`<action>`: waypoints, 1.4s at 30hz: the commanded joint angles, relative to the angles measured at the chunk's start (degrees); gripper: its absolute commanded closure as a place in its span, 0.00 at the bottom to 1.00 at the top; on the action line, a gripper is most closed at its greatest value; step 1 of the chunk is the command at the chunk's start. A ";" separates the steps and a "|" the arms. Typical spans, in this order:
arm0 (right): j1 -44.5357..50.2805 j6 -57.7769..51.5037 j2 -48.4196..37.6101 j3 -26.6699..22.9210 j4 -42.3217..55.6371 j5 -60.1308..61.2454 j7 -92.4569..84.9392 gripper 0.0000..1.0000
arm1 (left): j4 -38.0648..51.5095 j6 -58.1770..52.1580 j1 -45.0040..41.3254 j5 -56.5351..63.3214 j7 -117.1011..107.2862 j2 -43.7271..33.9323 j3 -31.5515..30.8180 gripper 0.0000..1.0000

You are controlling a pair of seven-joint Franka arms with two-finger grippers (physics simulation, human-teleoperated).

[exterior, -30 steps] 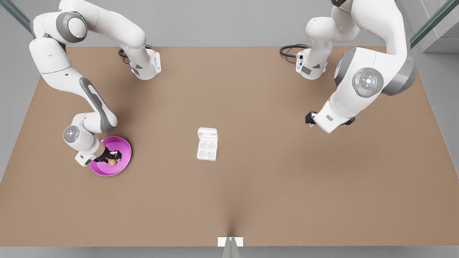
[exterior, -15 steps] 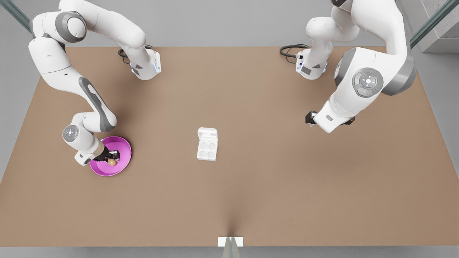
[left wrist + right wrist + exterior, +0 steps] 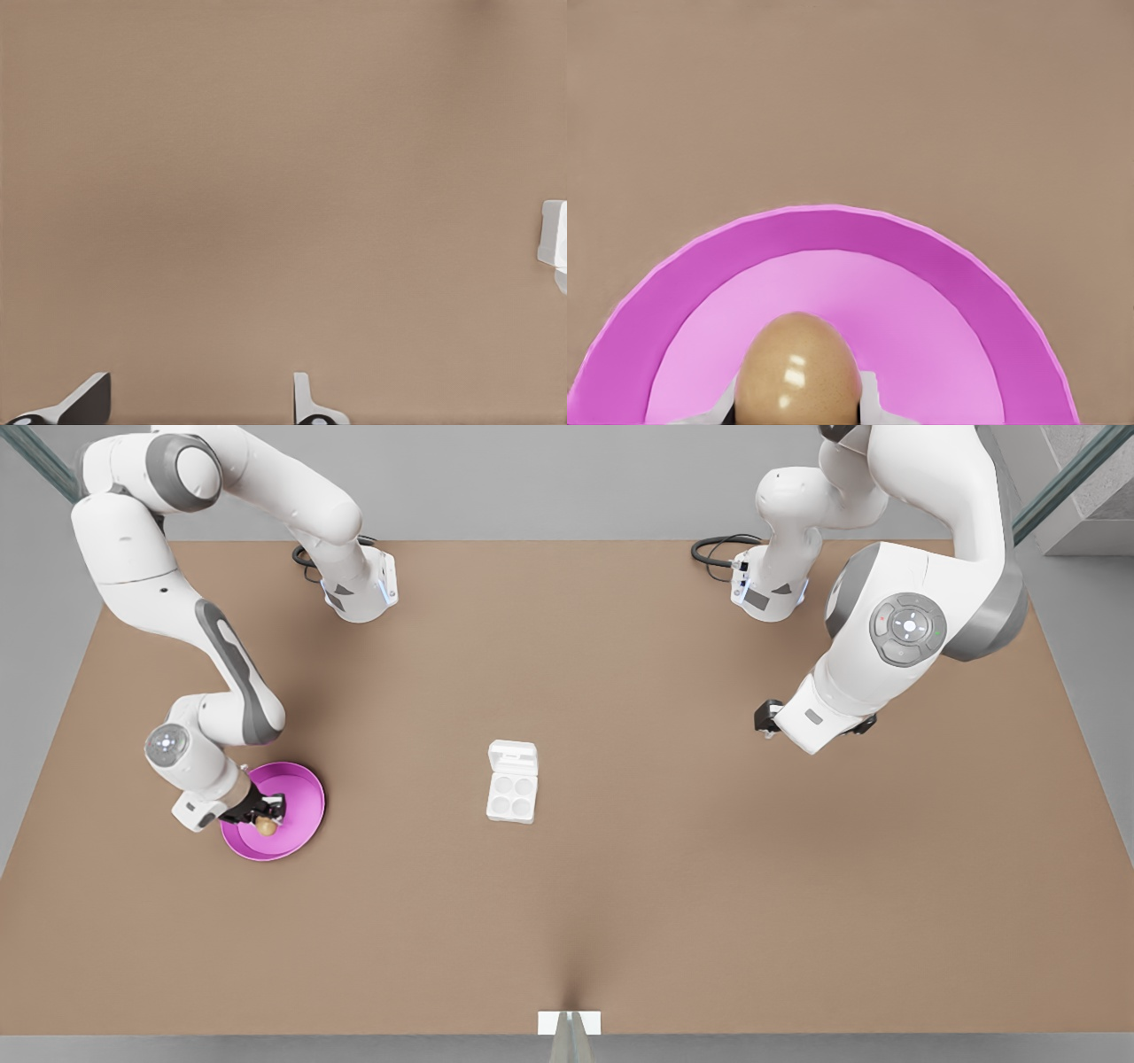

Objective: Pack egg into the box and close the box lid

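We see a brown counter (image 3: 620, 886) under grey walls.
Our right pincer (image 3: 263, 817) grips the egg (image 3: 266, 826) above the pink plate (image 3: 306, 802); our left pincer (image 3: 199, 403) waits, spread.

The tan-brown egg (image 3: 265, 826) sits clamped between the right pincer's (image 3: 263, 821) fingers. The white box (image 3: 511, 795) lies well apart from that pincer, its four cups bare, the box lid (image 3: 513, 759) hinged open.

Even, soft overhead light w/ faint arm shadows on the table (image 3: 620, 921) (no glare).
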 commanded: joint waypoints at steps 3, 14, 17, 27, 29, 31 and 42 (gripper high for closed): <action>17.51 -8.91 -5.45 -4.46 0.68 15.34 4.63 0.53 | 0.01 -0.04 0.00 0.08 -0.08 -0.15 -0.04 0.00; 87.06 -19.64 -3.08 -47.72 11.06 44.01 25.02 0.53 | 0.01 -0.04 0.00 0.08 0.00 -0.06 -0.04 0.00; 85.57 -19.38 0.61 -47.72 14.92 44.36 25.11 0.53 | 0.01 0.05 0.00 0.17 0.00 -0.06 -0.04 0.00; 91.01 -17.79 6.94 -48.78 16.59 50.25 25.99 0.24 | 0.01 -0.04 0.00 0.17 0.00 -0.06 -0.04 0.00; 91.80 -17.62 7.03 -48.87 16.68 50.25 25.90 0.00 | 0.01 0.05 0.09 0.17 0.00 -0.06 -0.04 0.00; 91.45 -17.62 6.50 -48.95 16.51 49.99 25.90 0.00 | -0.08 -0.04 0.00 0.17 0.00 -0.06 -0.04 0.00; 57.71 -39.59 -31.38 -48.43 -1.26 19.85 7.36 0.00 | -10.71 10.06 -18.71 -0.01 -47.54 0.73 -21.48 0.00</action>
